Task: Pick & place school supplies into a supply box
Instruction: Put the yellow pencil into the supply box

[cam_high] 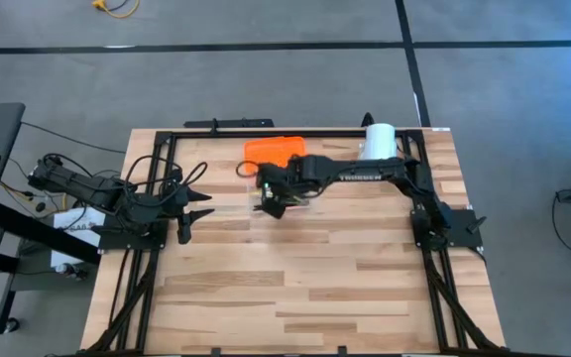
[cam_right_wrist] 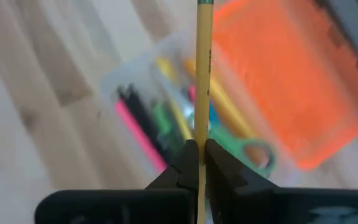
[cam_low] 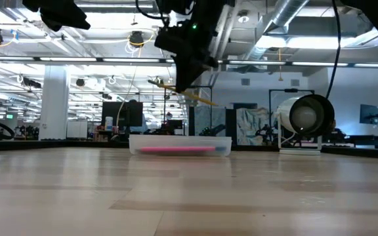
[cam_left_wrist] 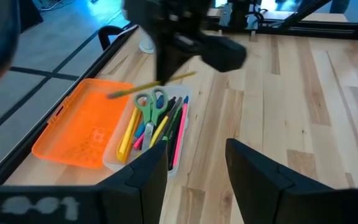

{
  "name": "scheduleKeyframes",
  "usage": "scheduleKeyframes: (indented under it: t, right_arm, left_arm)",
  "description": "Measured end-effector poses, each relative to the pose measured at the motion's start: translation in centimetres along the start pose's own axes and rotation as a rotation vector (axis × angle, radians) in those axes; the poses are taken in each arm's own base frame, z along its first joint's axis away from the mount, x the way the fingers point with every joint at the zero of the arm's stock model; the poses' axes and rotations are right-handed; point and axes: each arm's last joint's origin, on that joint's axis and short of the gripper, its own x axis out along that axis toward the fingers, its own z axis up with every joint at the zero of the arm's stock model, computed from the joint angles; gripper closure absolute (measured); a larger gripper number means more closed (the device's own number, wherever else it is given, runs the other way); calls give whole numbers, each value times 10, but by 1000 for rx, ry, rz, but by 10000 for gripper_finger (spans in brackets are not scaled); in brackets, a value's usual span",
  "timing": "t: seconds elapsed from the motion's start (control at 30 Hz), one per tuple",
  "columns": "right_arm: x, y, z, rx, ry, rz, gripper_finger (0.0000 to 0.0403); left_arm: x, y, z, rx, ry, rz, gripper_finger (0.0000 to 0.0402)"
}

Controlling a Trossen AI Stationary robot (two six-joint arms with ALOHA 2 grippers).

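The supply box is a clear case lying open on the table, its orange lid flat beside it. Inside lie several pens and pencils and green-handled scissors. My right gripper hangs above the box, shut on a yellow pencil. The low view shows that pencil slanting in the air over the box. My left gripper waits open and empty near the table's left edge, pointing toward the box. My right gripper pinches the yellow pencil's shaft between its two fingers, partway along its length. The fingers slant down from above, and the longer part with the green tip sticks out ahead of them. The pencil is tilted and lifted clear of the box.
A white cylinder stands on its side at the table's far right, also seen in the low view. The dark frame rails run along the table's edges. Bare wooden tabletop spreads over the near half.
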Motion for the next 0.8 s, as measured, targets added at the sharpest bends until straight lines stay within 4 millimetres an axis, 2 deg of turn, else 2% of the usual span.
scheduleKeyframes:
  t: [0.2,0.33,0.6,0.8]
  right_arm:
    - [9,-22,16,-90,-92,-19,403]
    - [22,-27,16,-141,-63,-11,403]
    - [48,-19,10,-204,2,12,403]
    - [76,-13,4,-223,64,27,403]
  left_arm:
    - [0,0,0,-4,-1,2,249]
    - [0,0,0,-5,-1,4,249]
    - [0,0,0,-14,2,6,249]
    - [0,0,0,-21,3,6,249]
